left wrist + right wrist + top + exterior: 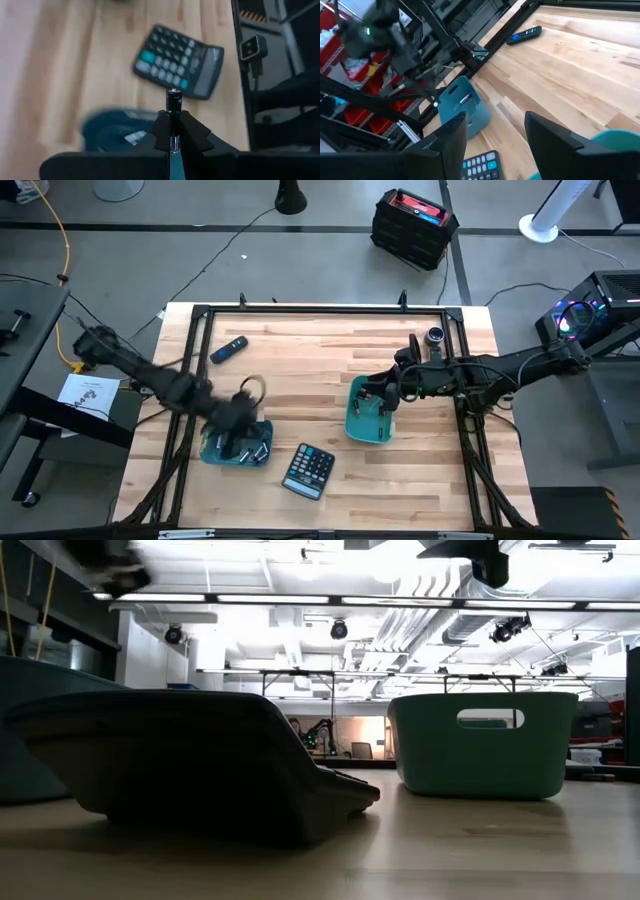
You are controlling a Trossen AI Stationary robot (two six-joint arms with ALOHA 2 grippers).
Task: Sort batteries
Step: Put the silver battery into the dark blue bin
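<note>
Beyond my pale butcher-block wooden table (330, 350) lies a grey concrete floor (300, 250) crossed by cables. A black crate with red contents (413, 225) sits there. Overhead, long white ceiling light strips (300, 600) glow among exposed ducts.

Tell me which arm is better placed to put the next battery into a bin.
The left. Its claw is shut on a battery above the blue bin. The right claw is open and empty above the teal bin.
</note>
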